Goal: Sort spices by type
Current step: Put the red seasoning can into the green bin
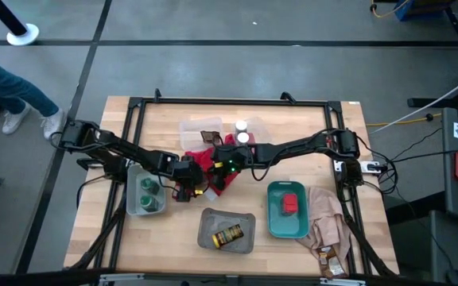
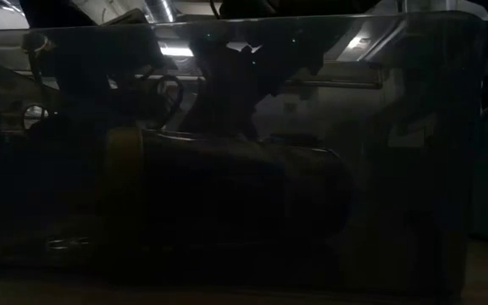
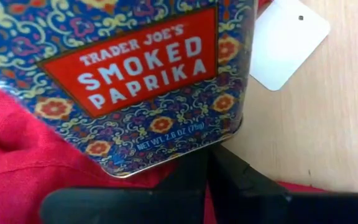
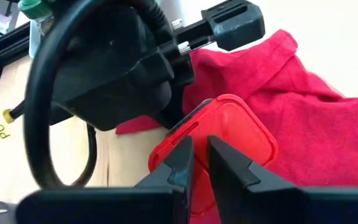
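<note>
A blue patterned smoked paprika tin (image 3: 135, 81) with a red lid (image 4: 229, 134) is tilted up over the red cloth (image 1: 217, 176) at the table's middle. My left gripper (image 3: 207, 171) (image 1: 191, 187) is shut, its fingertips close by the tin's bottom rim. My right gripper (image 4: 201, 158) (image 1: 213, 171) comes from the right, its fingers all but shut just in front of the red lid. Green-lidded jars (image 1: 146, 194) stand in a clear tray. A yellow-labelled jar (image 1: 229, 235) lies in the grey tray, a red tin (image 1: 290, 205) in the teal tray. White-capped bottles (image 1: 242, 132) and dark packets (image 1: 211, 137) sit at the far side. My left gripper has its shut fingers (image 3: 229, 177) lying low on the cloth beside the tin's bottom rim (image 3: 126, 173); I cannot tell whether they touch it. My right gripper has its fingers (image 4: 179, 165) over the edge of the tin's red lid (image 4: 166, 146); whether they touch it cannot be told.
The two arms meet over the red cloth, the left wrist (image 4: 104, 62) close in front of the right gripper. A beige cloth (image 1: 324, 226) with a packet (image 1: 332, 262) lies at the near right. A dark tray wall (image 2: 244, 152) fills the low view. A person's legs (image 1: 6, 95) are beyond the table's left.
</note>
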You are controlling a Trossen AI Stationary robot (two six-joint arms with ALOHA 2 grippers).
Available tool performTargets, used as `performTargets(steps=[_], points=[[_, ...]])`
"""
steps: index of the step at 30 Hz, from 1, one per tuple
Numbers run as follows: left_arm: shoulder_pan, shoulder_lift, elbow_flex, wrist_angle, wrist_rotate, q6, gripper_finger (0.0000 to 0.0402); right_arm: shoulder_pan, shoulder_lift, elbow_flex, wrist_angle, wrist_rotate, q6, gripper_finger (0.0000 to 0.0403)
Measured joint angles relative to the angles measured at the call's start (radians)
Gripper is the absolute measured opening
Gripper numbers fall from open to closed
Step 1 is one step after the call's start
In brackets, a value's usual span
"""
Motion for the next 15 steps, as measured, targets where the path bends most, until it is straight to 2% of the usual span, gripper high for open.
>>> performTargets(steps=[15], points=[[-0.045,-0.059,0.003,-0.025,0.020,-0.004,0.0006,-0.002,0.003,-0.003,0.020,0.016,-0.004,0.0048]])
